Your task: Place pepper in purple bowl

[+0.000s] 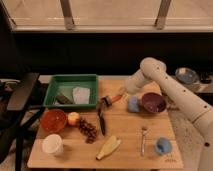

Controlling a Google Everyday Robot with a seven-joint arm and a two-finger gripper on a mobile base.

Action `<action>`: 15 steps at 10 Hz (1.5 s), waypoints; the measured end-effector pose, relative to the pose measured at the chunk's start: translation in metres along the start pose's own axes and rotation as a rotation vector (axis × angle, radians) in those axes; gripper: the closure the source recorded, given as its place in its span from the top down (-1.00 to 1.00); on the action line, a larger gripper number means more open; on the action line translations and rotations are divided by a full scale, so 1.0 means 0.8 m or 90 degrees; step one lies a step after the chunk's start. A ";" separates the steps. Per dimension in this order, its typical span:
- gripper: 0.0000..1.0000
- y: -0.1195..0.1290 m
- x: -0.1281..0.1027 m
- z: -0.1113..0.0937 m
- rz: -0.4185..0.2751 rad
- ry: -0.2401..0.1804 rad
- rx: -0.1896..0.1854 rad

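- A black chair (20, 97) stands at the far left, cut off by the edge.
- On the wooden bench (127, 125), a green plastic tray (71, 77) holds a pale folded cloth (81, 95) and a dark lump (64, 98) I cannot identify.
- In front of the tray sit a glossy orange bowl (53, 120) and a round apple (73, 118), with a white cup (52, 145) nearer the front edge.
- A dark bunch of grapes (88, 130) lies just beside the apple.
- A black-handled knife (102, 120) lies lengthwise in the middle, and a pale banana (109, 147) lies in front of it.
- The pepper (115, 99), slim and orange, is by the knife's handle, well short of the bowl.
- The gripper (122, 93) is at the pepper's right end, and its fingers look clenched on it, though the contact is hard to make out.
- A soft blue object (133, 104) sits between the pepper and the purple bowl (153, 102), touching the bowl's left side.
- The bowl itself is round, dark and shallow.
- A metal fork (143, 140) and a small blue cup (163, 146) sit near the front right.
- The white arm (170, 92) slants away rightward, partly out of sight.
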 end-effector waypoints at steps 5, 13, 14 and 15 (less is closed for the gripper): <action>-1.00 0.018 0.109 -0.092 0.096 0.079 0.053; -1.00 0.030 0.129 -0.098 0.145 0.080 0.068; -1.00 0.038 0.141 -0.103 0.162 0.081 0.074; -1.00 0.057 0.167 -0.115 0.192 0.081 0.081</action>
